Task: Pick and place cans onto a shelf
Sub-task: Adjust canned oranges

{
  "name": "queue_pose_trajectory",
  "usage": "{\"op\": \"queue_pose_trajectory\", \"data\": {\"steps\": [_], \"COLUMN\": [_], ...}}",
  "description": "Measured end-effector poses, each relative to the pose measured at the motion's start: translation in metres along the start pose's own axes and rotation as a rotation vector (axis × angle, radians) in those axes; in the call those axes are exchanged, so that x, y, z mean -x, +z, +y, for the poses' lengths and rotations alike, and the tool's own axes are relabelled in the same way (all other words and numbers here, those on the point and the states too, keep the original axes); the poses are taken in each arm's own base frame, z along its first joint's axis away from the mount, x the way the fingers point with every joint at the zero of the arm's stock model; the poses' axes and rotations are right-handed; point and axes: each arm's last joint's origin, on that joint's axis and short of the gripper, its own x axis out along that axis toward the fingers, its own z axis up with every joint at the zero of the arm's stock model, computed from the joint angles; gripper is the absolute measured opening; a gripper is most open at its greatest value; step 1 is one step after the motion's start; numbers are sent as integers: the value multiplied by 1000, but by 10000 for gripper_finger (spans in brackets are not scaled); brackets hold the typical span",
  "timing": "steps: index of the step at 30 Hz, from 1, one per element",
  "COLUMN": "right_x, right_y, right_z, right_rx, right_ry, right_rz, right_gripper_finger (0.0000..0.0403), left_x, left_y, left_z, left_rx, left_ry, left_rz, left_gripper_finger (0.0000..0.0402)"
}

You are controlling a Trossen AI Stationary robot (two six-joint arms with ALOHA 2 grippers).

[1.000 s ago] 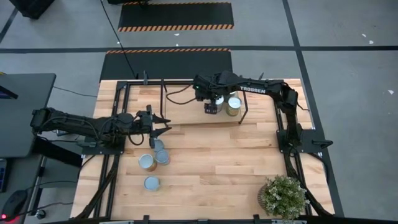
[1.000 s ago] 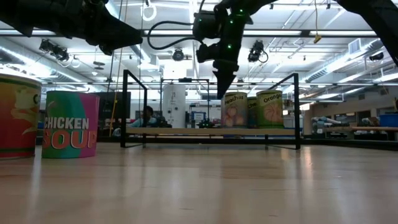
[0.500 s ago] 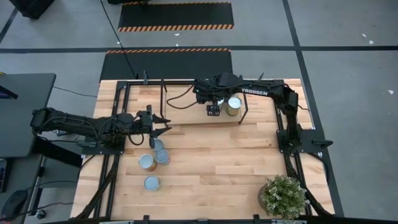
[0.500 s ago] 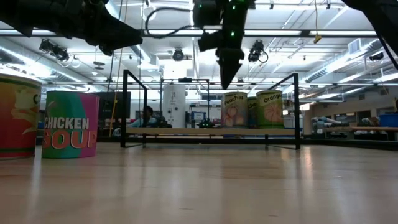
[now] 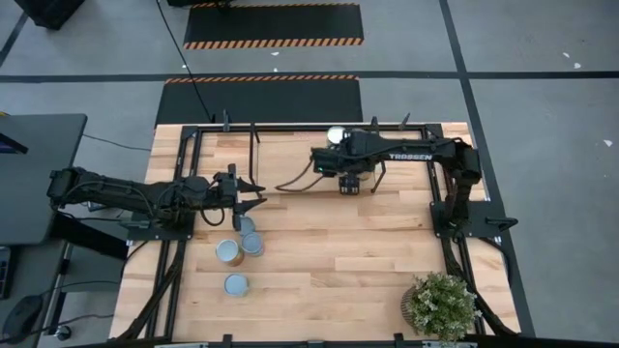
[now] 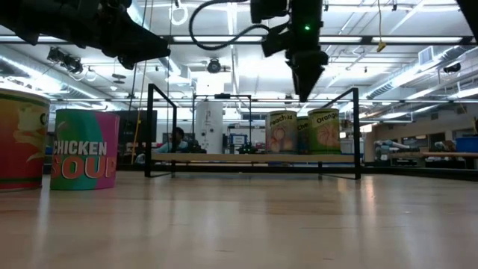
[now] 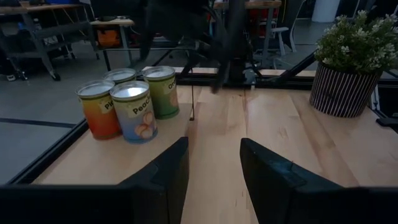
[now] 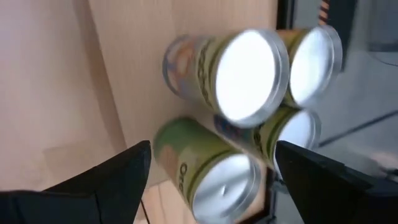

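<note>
Four cans (image 8: 249, 118) stand clustered on shelf (image 6: 224, 158), packed close, probably to leave room. Right hand (image 6: 305, 88) above shelf, fingers apart, empty. Four cans (image 5: 238, 253) near shelf on tabletop (image 5: 338, 261). Left hand (image 5: 253, 193) above them, fingers partly open, empty, waiting.

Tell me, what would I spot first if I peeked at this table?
Probably the four cans bunched together on the shelf at the far side, with the right gripper hanging open above them. Next, four more cans waiting on the table near the left gripper, and a green plant in one corner.
</note>
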Motion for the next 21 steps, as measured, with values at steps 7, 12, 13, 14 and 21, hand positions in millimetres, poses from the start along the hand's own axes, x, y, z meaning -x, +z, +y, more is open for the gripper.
{"op": "queue_pose_trajectory", "data": {"steps": [7,12,13,14,21], "right_x": [-7,-17,-20,-22,-34], "right_y": [-28,-39,-41,-43,-50], "right_z": [17,29,31,33,38], "right_rx": [26,98,114,132,194], "right_ry": [-147,-224,-238,-251,-323], "right_rz": [36,76,89,102,148], "right_gripper_finger": [352,352,352,352,352], "left_x": [0,0,0,0,0], "left_y": [0,1,1,1,1], "left_z": [0,0,0,0,0], "left_rx": [1,1,1,2,0], "left_ry": [1,1,1,1,1], "left_rz": [-4,-5,-7,-9,-9], "left_gripper_finger": [151,151,151,151,151]}}
